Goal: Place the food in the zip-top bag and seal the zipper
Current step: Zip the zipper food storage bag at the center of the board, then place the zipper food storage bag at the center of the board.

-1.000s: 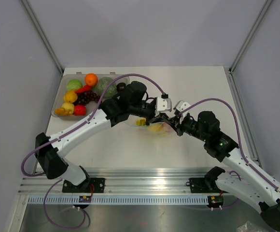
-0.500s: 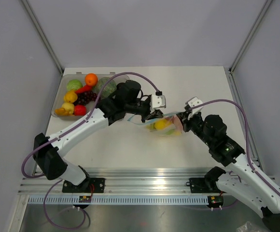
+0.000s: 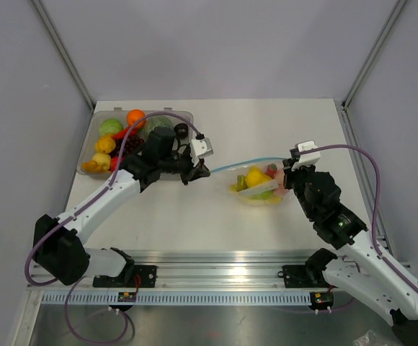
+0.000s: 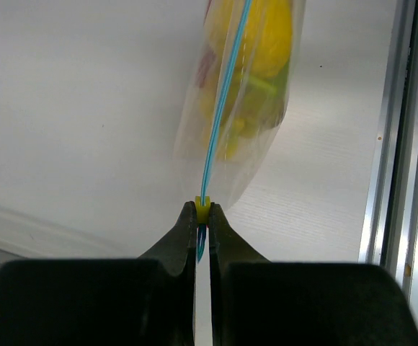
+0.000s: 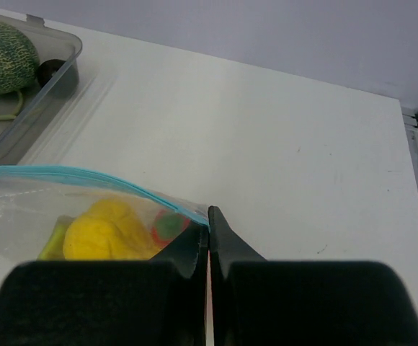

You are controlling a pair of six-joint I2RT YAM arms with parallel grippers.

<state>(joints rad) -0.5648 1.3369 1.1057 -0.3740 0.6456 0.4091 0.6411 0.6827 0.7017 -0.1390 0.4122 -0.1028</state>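
White table (image 3: 295, 122), grey walls (image 3: 209, 43), fruit tray (image 3: 186, 115) far left. The left gripper (image 4: 202, 213) pinches the zipper (image 4: 227, 94); the right gripper (image 5: 208, 216) clamps the right corner of the zip-top bag (image 3: 261, 195), food (image 3: 256, 177) inside.

**What my two arms look like, for anyone curious**

On my feed, the left arm (image 3: 104, 200) and right arm (image 3: 371, 254) are white shells with black joints. Purple cables (image 3: 337, 148) loop along both. The left gripper (image 4: 202, 210) has matte black wedge fingers (image 4: 176, 245).

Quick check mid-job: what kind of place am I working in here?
Probably a robot test cell, not a kitchen: a white table boxed in by plain grey walls, a metal rail along its near edge, and toy food in a clear tray.
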